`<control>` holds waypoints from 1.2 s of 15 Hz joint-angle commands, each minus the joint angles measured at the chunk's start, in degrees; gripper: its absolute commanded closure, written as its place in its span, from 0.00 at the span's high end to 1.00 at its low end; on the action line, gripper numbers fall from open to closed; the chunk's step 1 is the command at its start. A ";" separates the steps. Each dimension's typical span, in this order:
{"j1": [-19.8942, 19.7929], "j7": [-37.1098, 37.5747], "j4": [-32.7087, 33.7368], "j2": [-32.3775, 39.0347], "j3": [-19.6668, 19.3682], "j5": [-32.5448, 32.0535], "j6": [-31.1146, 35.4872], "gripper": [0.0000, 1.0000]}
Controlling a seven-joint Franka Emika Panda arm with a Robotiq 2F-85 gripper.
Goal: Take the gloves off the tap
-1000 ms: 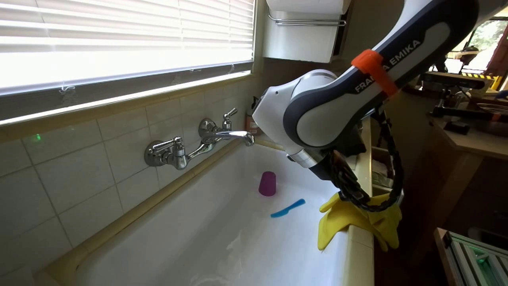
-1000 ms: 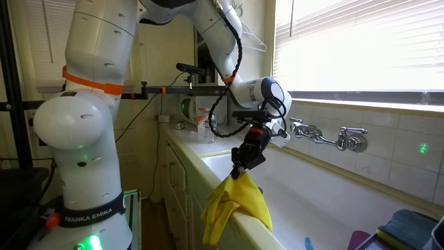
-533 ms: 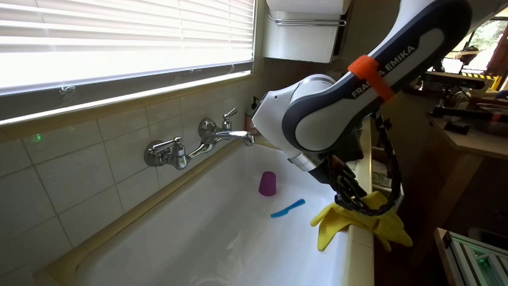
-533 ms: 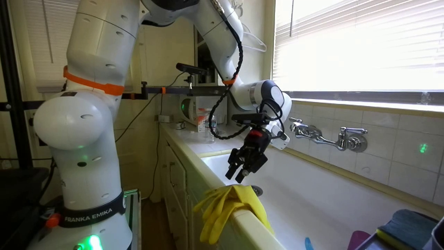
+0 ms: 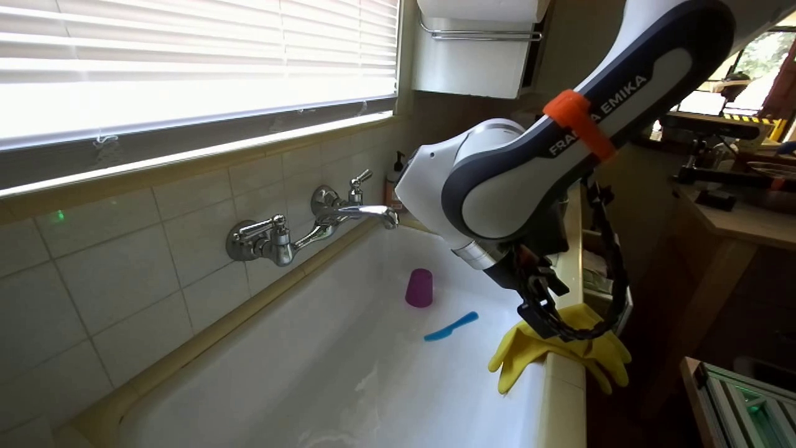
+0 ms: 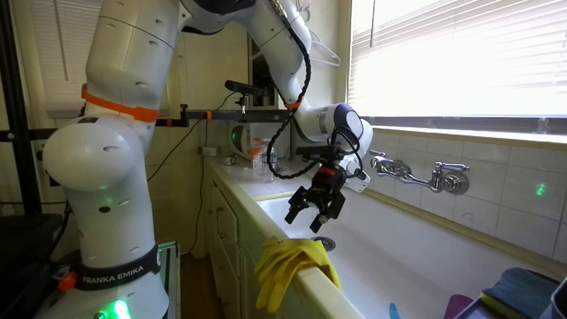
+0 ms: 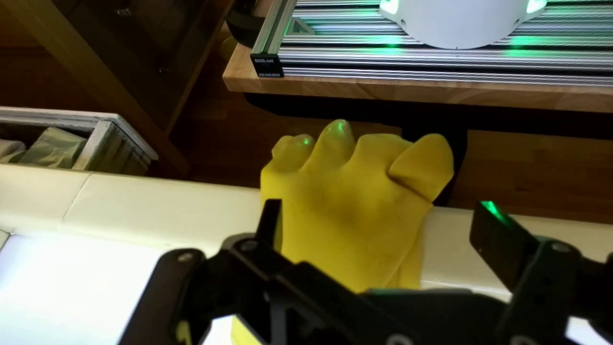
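Draped over the front rim of the sink lie the yellow gloves (image 6: 294,268), in both exterior views, with part hanging outside and part inside the basin. Just above them my gripper (image 6: 304,220) stands open, its fingertips apart and clear of the rubber. In the wrist view the gloves (image 7: 349,215) spread beneath the gripper (image 7: 378,214), seen between and beyond the two fingers, and nothing is gripped. The chrome tap (image 5: 333,218) on the tiled wall is bare, at a distance from the gloves. Cables and the wrist partly cover the gloves (image 5: 525,354) in an exterior view.
In the white basin (image 5: 298,373) are a purple cup (image 5: 419,288) and a blue knife-like item (image 5: 451,326). A sponge (image 6: 518,292) and rack stand at the near corner. The robot's wooden-topped base (image 7: 383,91) lies beyond the rim, with an open drawer (image 7: 103,143) beside it.
A second ago the gripper was shut on the gloves' raised top. It has opened and let go; the gloves have dropped and settled flat on the rim. The arm has shifted only slightly.
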 commanded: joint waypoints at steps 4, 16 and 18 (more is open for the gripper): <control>-0.11 0.57 -0.94 -2.46 -0.39 2.76 2.44 0.99; -1.20 3.15 -7.26 -13.28 -1.99 6.24 16.52 1.00; -1.37 4.51 -8.73 -15.62 -2.50 6.32 18.88 1.00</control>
